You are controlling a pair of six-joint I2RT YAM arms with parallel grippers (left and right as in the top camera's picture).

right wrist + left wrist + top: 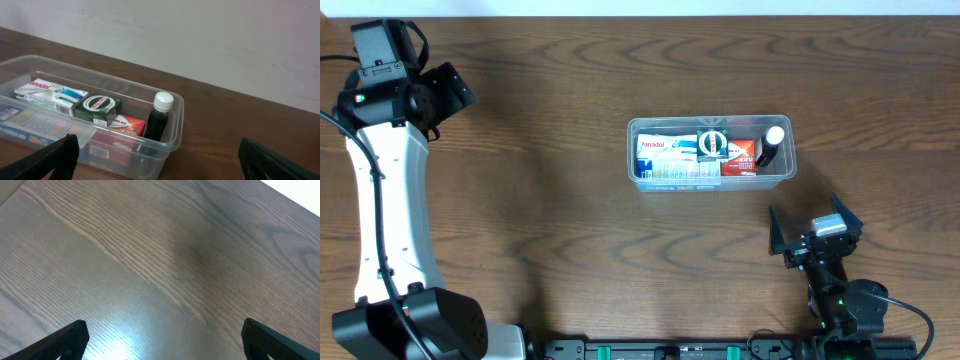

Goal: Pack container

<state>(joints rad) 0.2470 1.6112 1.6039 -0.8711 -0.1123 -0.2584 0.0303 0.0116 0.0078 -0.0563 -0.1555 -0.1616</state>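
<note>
Wooden table point(540, 200) | container point(631, 150) near, ahead of right gripper point(804, 206), jaws spread, empty | left gripper point(165, 330) far off, also spread

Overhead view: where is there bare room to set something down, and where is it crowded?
Free: the wide table stretch between the left arm and the container, and the strip between container and right end effector. Crowded: inside the container, filled by boxes and a bottle.
</note>
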